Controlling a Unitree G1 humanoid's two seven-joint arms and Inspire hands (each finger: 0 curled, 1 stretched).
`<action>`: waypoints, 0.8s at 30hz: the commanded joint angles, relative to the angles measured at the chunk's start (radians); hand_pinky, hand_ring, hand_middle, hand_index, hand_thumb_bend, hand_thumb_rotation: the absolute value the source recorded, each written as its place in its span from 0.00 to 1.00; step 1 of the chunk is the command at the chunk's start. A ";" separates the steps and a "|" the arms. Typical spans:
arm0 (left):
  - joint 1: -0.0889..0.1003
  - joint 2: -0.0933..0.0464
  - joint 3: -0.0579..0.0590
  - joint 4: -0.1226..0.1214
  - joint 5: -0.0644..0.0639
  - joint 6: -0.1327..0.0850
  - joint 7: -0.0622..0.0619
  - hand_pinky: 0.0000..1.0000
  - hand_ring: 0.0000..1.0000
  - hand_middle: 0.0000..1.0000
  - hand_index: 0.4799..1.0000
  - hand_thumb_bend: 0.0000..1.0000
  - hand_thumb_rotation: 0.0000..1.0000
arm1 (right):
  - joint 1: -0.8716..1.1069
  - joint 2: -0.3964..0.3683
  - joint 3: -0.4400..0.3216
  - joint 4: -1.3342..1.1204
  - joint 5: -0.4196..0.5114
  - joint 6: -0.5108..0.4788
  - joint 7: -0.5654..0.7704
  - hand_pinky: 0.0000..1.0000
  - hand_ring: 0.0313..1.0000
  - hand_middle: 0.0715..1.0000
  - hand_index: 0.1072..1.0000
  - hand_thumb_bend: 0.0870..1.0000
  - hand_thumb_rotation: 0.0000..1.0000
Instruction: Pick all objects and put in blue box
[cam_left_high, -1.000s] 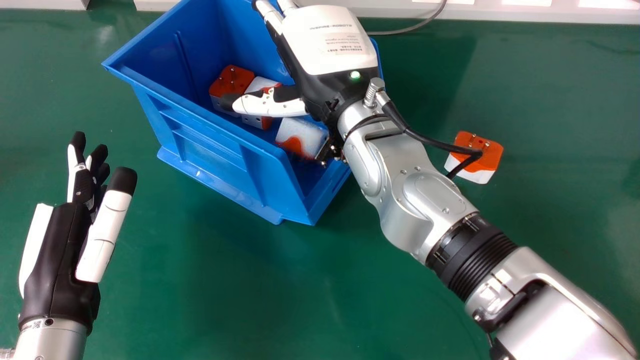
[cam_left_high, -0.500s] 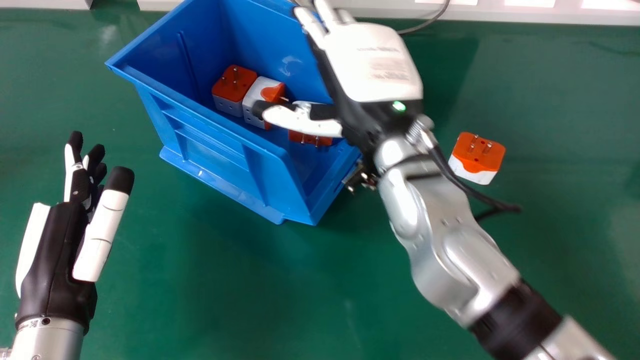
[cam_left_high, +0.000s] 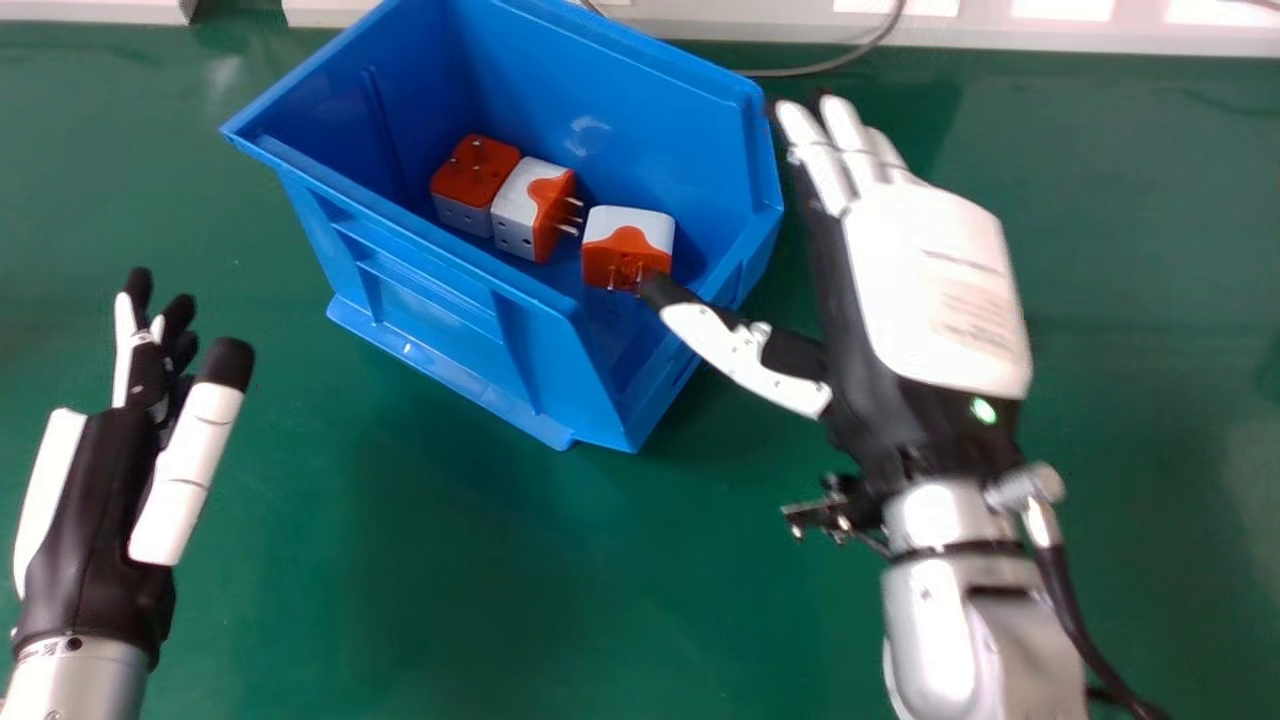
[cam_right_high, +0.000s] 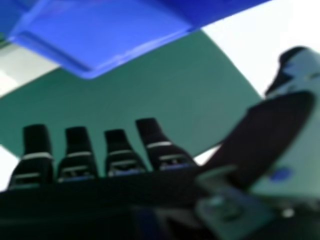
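Note:
My right hand (cam_left_high: 930, 290) is open and empty just right of the blue box (cam_left_high: 450, 280), its thumb stretched left over the box's near right end. In the right hand view the open right hand (cam_right_high: 120, 155) has straight fingers, with part of the blue box (cam_right_high: 105, 40) beyond them. Inside the box lie an orange-topped adapter (cam_left_high: 475, 172), a white and orange adapter (cam_left_high: 520, 205) beside it, and another adapter (cam_left_high: 628, 235) farther right with its prongs facing the near side. My left hand (cam_left_high: 110, 500) is held open over the table's left side.
The green table (cam_left_high: 450, 600) extends around the box. A white ledge (cam_left_high: 720, 28) runs along the back edge, with a grey cable (cam_left_high: 830, 62) lying in front of it behind the box.
My right hand has moved right and nearer, out from over the box, uncovering the adapters inside. It now covers the spot where a loose adapter lay on the table. The left hand has shifted slightly left.

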 joint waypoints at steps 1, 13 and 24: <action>-0.009 0.010 0.003 -0.008 0.004 -0.016 0.005 1.00 1.00 1.00 1.00 0.83 0.94 | 0.031 -0.010 -0.040 -0.052 -0.022 -0.004 -0.002 0.82 0.90 0.93 0.88 0.35 0.71; -0.023 0.008 -0.002 0.011 0.012 -0.018 0.014 1.00 1.00 1.00 1.00 0.83 0.94 | 0.010 -0.062 -0.206 0.107 0.010 -0.008 0.012 0.82 0.89 0.92 0.87 0.34 0.64; -0.013 0.006 -0.006 -0.002 0.010 -0.021 0.015 1.00 1.00 1.00 1.00 0.84 0.94 | -0.187 -0.196 -0.244 0.387 0.053 -0.044 0.098 0.78 0.88 0.90 0.85 0.36 0.62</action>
